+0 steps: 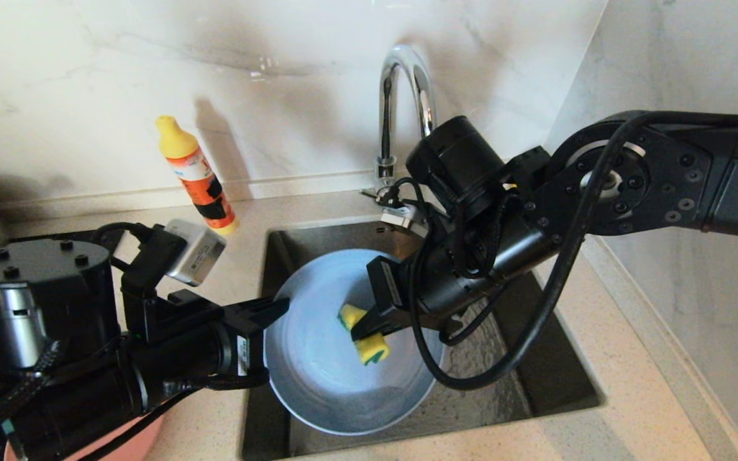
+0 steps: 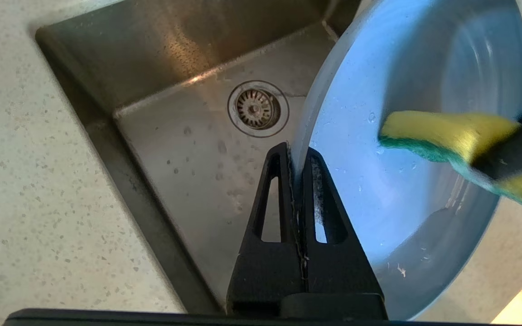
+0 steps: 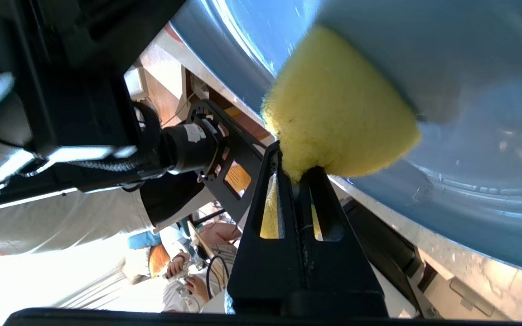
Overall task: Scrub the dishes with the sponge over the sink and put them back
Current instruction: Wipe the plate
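So the grey-blue plate (image 1: 324, 358) was tipped up on edge over the sink (image 1: 535, 378), its face turned toward my right arm, with a few water drops on it. My left gripper (image 2: 298, 156) had its two fingers pinched tight on the plate's rim, holding it above the steel basin, and from that wrist you could see the round drain strainer (image 2: 258, 108) just beside the plate's edge. My right gripper (image 3: 295, 170) was clamped down on the yellow sponge (image 1: 364, 336) with its green scouring layer, squashing it in the middle, and the sponge was held just in front of the plate's face near the center. Behind all that the chrome faucet (image 1: 407, 102) curved up at the back of the sink, and an orange bottle with a yellow cap (image 1: 195, 173) stood on the speckled countertop (image 1: 631, 422) to the left, against the marble wall.
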`<state>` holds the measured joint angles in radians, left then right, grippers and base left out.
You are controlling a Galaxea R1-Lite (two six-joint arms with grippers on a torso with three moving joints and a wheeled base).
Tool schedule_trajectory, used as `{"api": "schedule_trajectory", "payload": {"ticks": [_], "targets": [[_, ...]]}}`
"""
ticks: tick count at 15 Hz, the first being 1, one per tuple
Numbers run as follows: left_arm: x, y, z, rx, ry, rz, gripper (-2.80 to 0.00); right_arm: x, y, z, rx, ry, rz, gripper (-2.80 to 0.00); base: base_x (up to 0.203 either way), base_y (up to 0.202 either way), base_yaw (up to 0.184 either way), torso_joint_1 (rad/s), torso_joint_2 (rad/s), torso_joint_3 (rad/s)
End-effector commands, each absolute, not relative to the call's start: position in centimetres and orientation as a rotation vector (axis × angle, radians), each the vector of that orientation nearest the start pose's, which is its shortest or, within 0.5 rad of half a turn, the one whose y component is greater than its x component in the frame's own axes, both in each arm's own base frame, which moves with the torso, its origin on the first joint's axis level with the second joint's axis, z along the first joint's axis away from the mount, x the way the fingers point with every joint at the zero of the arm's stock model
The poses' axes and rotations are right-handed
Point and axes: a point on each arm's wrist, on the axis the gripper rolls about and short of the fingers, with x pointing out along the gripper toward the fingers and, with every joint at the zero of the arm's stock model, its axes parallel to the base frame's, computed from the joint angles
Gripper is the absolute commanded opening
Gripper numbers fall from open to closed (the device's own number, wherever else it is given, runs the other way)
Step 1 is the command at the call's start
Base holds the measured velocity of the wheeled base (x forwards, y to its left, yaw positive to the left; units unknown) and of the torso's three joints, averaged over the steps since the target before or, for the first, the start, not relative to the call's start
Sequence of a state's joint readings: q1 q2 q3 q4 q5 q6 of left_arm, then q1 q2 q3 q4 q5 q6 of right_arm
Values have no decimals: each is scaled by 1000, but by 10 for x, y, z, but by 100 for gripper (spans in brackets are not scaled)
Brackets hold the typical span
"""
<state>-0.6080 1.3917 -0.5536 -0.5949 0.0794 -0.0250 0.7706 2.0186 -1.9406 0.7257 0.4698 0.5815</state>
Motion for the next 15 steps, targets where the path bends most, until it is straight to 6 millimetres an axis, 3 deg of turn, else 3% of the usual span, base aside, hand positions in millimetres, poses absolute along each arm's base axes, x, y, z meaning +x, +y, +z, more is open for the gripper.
{"api": "schedule_trajectory", "payload": {"ticks": [1, 5, 9, 15], "targets": [[180, -126, 188, 64, 244, -531, -280, 265, 272, 259, 350, 1159, 882, -280, 0, 0, 0, 0, 0, 0], [184, -128, 182, 64, 245, -531, -280, 239, 277, 273, 320, 1166, 941, -280, 0, 0, 0, 0, 0, 0], [185, -128, 181, 59, 239, -528, -280, 217, 283, 275, 276, 1215, 972, -280, 0, 0, 0, 0, 0, 0], [184, -128, 182, 51, 236, -529, -280, 229, 307, 237, 238, 1306, 937, -280, 0, 0, 0, 0, 0, 0]]}}
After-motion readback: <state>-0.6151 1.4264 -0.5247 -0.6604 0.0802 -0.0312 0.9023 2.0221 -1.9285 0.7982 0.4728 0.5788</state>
